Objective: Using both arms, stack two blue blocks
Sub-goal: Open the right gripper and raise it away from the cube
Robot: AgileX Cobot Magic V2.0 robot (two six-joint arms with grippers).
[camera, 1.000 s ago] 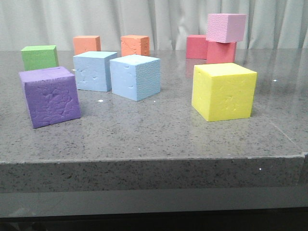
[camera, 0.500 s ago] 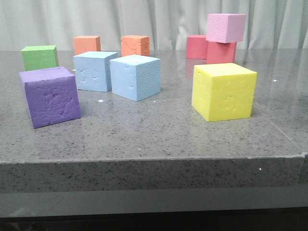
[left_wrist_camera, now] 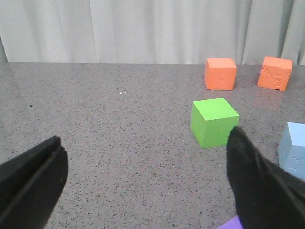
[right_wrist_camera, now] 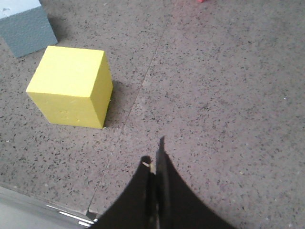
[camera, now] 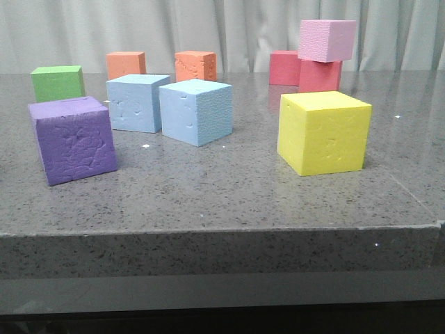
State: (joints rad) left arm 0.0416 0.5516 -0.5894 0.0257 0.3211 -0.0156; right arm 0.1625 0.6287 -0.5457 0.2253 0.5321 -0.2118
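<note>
1. While no writing is readable anywhere, the surface (camera: 208, 195) is speckled grey stone, pale curtain (camera: 208, 28) behind.
2. Two blue blocks (camera: 138, 102) (camera: 195, 110) sit side by side, mid-left, between purple cube (camera: 72, 139) and yellow cube (camera: 323, 131).
3. Left gripper (left_wrist_camera: 143, 186) jaws spread wide, empty; right gripper (right_wrist_camera: 153, 167) jaws closed, empty, near the front edge.

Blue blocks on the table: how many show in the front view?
2. The left blue block stands behind the purple cube; the right blue block is just beside it, nearer the camera. They look touching or nearly so. None appear hidden.
</note>
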